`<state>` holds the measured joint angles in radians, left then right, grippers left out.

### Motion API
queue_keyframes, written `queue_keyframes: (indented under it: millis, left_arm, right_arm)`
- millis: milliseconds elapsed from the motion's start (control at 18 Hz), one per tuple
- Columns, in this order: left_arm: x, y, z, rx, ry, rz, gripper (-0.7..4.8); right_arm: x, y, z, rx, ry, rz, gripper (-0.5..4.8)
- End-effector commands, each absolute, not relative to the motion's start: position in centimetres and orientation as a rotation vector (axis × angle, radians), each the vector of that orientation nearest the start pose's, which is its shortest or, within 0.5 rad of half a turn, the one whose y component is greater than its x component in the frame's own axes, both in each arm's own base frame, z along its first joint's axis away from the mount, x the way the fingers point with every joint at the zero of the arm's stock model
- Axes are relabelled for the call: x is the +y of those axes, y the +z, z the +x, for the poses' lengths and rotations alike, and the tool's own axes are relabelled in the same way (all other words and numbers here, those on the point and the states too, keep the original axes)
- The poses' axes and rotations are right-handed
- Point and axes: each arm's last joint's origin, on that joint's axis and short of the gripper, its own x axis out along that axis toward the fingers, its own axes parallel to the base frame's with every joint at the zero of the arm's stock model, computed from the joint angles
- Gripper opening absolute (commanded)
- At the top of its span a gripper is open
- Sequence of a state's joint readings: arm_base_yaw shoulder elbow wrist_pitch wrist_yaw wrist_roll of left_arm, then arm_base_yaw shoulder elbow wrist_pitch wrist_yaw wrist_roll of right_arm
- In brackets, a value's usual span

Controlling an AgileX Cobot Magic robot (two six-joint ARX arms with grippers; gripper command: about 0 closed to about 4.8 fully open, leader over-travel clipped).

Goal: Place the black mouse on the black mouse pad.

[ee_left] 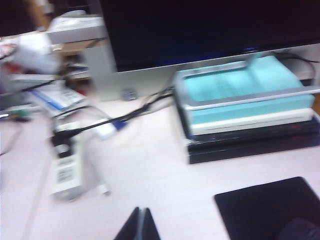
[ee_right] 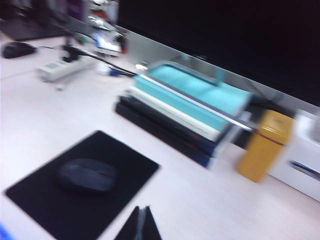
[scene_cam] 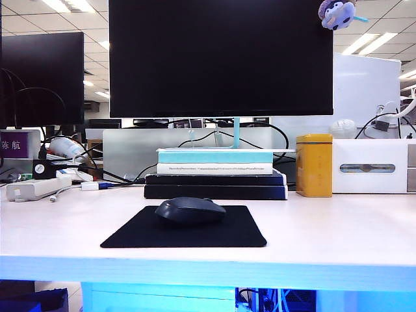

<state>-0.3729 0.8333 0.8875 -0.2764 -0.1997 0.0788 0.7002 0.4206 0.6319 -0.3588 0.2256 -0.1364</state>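
Observation:
The black mouse (scene_cam: 190, 210) rests on the black mouse pad (scene_cam: 130, 235) near the table's front middle; nothing holds it. Both show again in the right wrist view, the mouse (ee_right: 86, 175) lying on the pad (ee_right: 125, 160). The left wrist view catches only part of the pad (ee_left: 260, 210) and of the mouse. My left gripper (ee_left: 140, 210) is shut and empty above bare table, left of the pad. My right gripper (ee_right: 142, 208) is shut and empty above the table just past the pad's right edge. Neither gripper shows in the exterior view.
A stack of books (scene_cam: 214, 175) lies behind the pad under a large monitor (scene_cam: 221, 58). A yellow tin (scene_cam: 314, 165) and a white box (scene_cam: 374, 166) stand at the right. A power strip (scene_cam: 39, 188) and cables lie at the left.

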Motion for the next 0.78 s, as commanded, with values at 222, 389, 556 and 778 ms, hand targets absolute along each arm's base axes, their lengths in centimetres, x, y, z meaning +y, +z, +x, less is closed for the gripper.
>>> queue_keyframes:
  millis: [222, 389, 556, 778]
  left_arm:
    - [-3.6, 34.1, 12.6, 0.128, -0.089, 0.141, -0.05]
    - [-3.0, 32.8, 11.1, 0.107, -0.061, 0.134, -0.05]
    - [-2.5, 31.6, 10.2, 0.100, -0.005, 0.140, -0.05]
    - [-2.6, 30.3, 10.6, 0.130, -0.003, 0.150, -0.05]
  right_arm:
    - [3.9, 31.3, 6.3, 0.035, 0.321, -0.167, -0.06]
    - [3.0, 30.8, 5.5, 0.062, 0.245, -0.199, -0.06]
    - [2.7, 29.6, 5.3, 0.073, 0.215, -0.233, -0.06]
    - [3.3, 27.3, 6.5, 0.025, 0.164, -0.238, -0.06]
